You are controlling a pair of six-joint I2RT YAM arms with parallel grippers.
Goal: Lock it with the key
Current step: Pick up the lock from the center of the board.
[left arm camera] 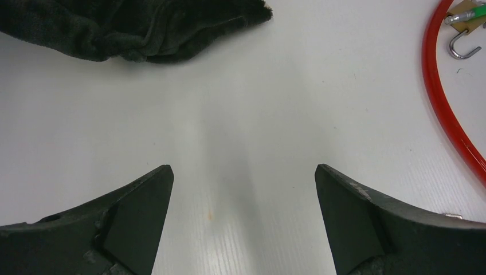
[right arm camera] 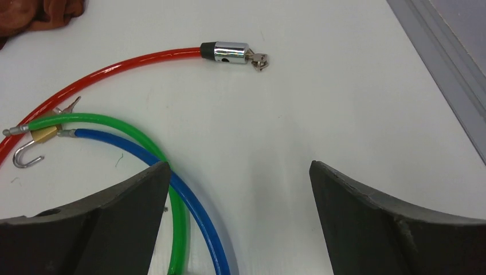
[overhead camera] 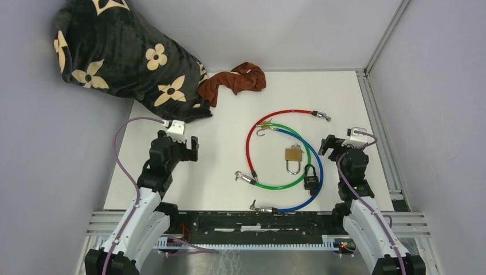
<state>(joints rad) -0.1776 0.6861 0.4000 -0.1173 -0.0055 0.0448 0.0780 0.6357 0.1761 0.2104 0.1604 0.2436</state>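
A brass padlock [overhead camera: 294,156] lies with its shackle toward me inside the coiled red [overhead camera: 250,140], green [overhead camera: 286,184] and blue [overhead camera: 317,166] cable locks. A black padlock [overhead camera: 311,180] rests beside the blue cable. The red cable's chrome lock head [right arm camera: 231,52] has what looks like a small key [right arm camera: 261,59] sticking out of it. My right gripper [right arm camera: 240,166] stands open above the table just right of the blue cable [right arm camera: 195,212], holding nothing. My left gripper [left arm camera: 243,172] is open over bare table left of the red cable [left arm camera: 444,109].
A dark floral blanket [overhead camera: 120,57] is heaped at the back left, and its edge [left arm camera: 143,28] lies ahead of the left gripper. A brown cloth [overhead camera: 235,81] sits at the back. Aluminium rails run along the right side [overhead camera: 378,132] and near edge [overhead camera: 258,220].
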